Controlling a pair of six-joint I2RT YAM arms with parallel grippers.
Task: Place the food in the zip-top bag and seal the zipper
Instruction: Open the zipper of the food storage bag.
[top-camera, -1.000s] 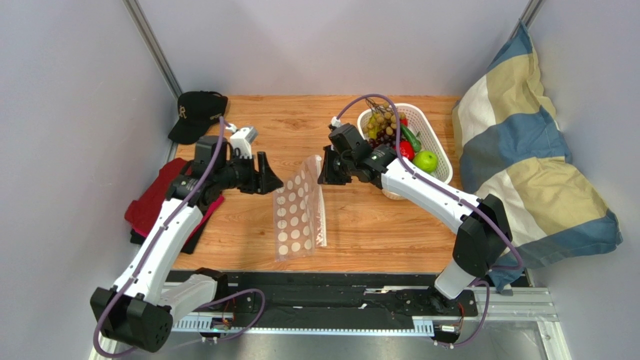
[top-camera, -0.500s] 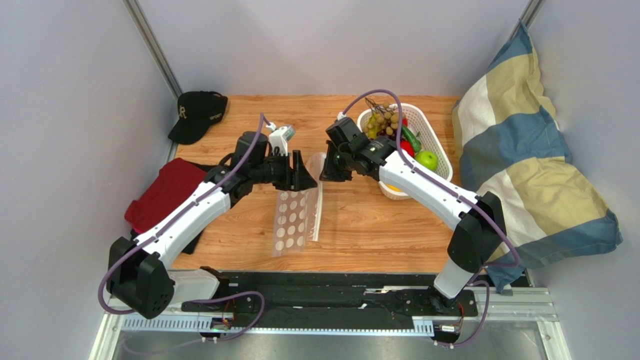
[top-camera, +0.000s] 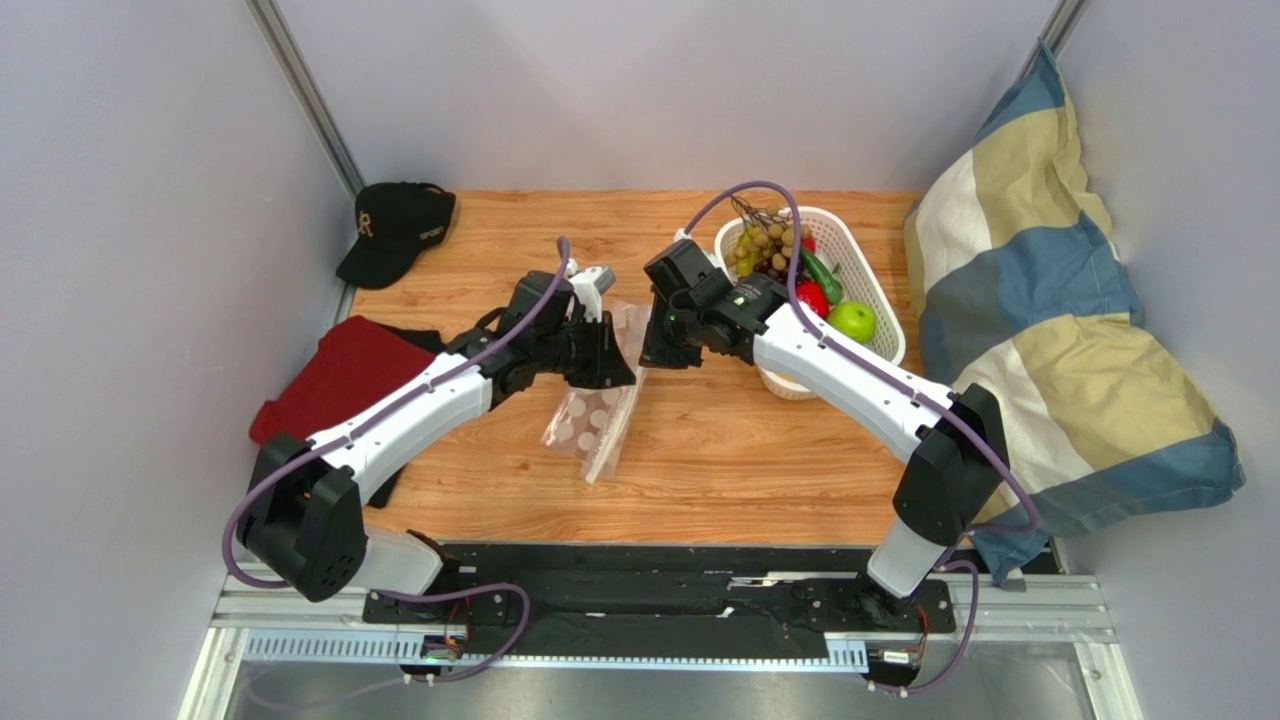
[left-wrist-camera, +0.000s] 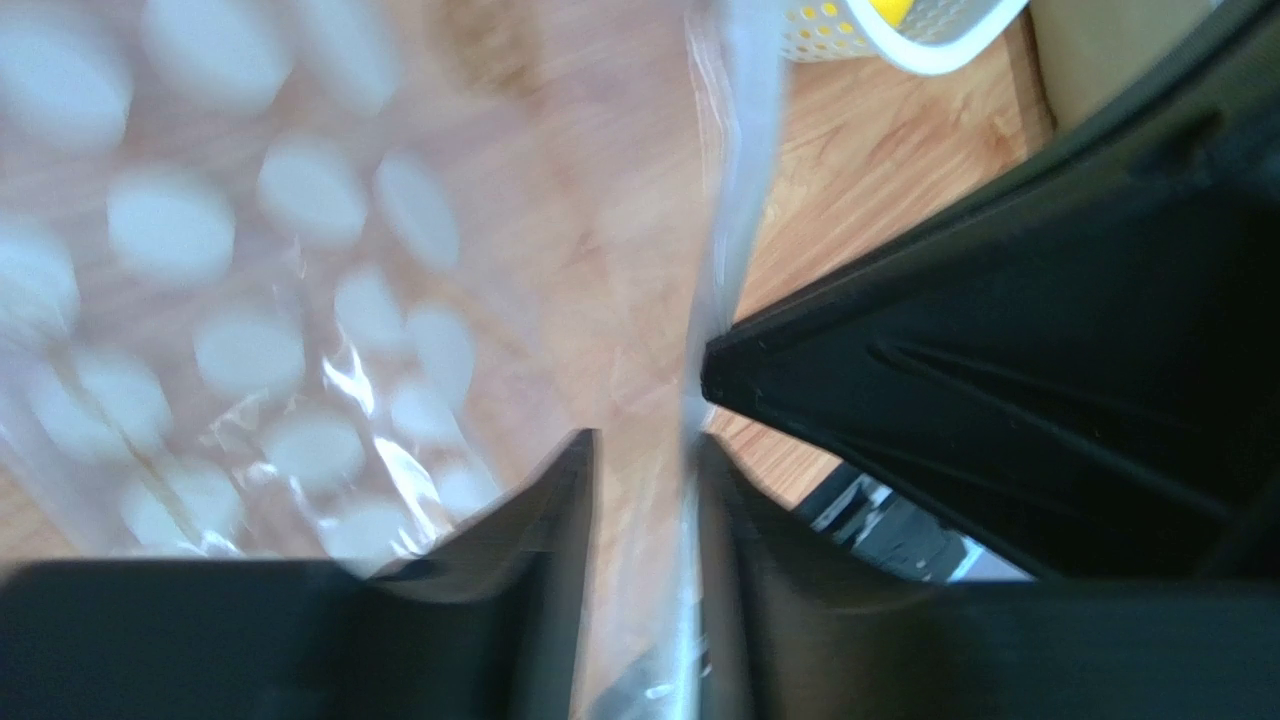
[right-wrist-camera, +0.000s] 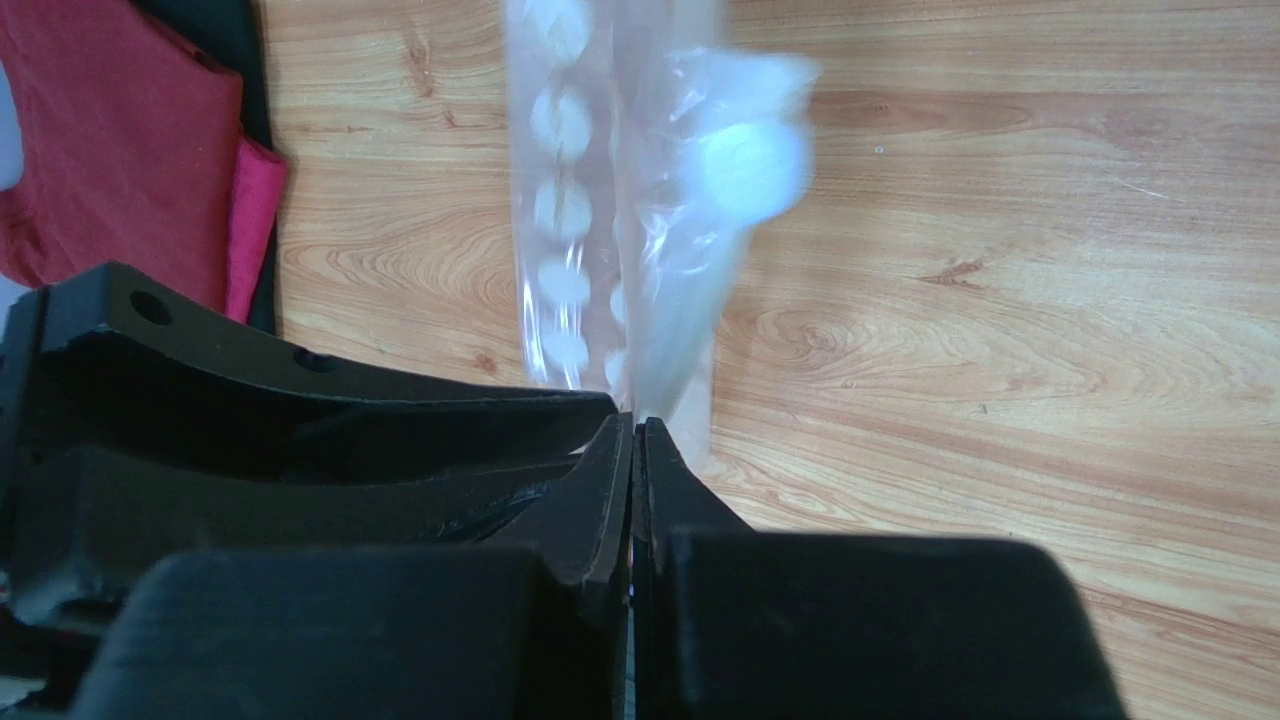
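The zip-top bag (top-camera: 591, 428) hangs at centre frame, long axis running down toward the lower left, mouth edge up top. The right gripper (right-wrist-camera: 633, 435) is clamped tight on that edge. The left gripper (left-wrist-camera: 643, 450), just to its left, shows a narrow gap with film running through it. The food (top-camera: 796, 270) sits upper right in the basket (top-camera: 884, 318), nearer the right arm

So the 2 grippers meet mid-table: left gripper (top-camera: 609, 357) coming in from the left, right gripper (top-camera: 655, 342) from the right. The top of the zip-top bag (top-camera: 598, 417) sits between them, the rest trailing toward the near edge. The food (top-camera: 766, 248) is in the basket (top-camera: 879, 285), far right. Cap (top-camera: 394, 225) in the far-left corner, cloth (top-camera: 338, 383) in front of it, pillow (top-camera: 1052, 330) beyond the table's right side.
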